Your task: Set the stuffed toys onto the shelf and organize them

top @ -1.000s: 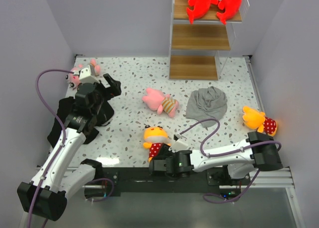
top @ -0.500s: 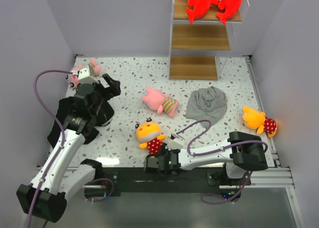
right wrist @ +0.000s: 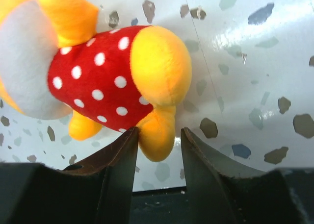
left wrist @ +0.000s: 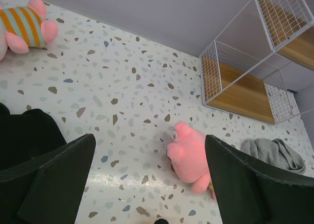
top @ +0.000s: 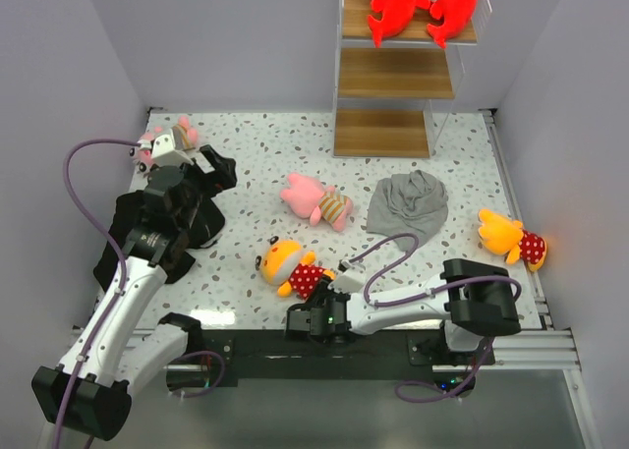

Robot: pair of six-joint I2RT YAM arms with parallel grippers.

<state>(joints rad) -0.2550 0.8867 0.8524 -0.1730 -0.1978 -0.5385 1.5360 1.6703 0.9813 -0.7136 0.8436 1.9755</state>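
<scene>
The right gripper [right wrist: 158, 136] is closing on one foot of the yellow toy [top: 288, 266], which lies on the table [top: 246, 159] by its near edge. This looks like the pick-up step. Next, finish closing the gripper on the foot.

Two red-and-white stuffed toys [top: 390, 7] [top: 454, 5], two yellow-orange stuffed toys [top: 288, 264] [top: 513, 237] and two pink stuffed toys [top: 314, 199] [top: 186, 133], six in all, in three pairs. One shelf [top: 395, 73] with three wooden boards in one white frame. One grey cloth [top: 408, 205], one black cloth [top: 110, 252], one speckled table [top: 256, 154], two arms [top: 128, 292] [top: 413, 309].
</scene>
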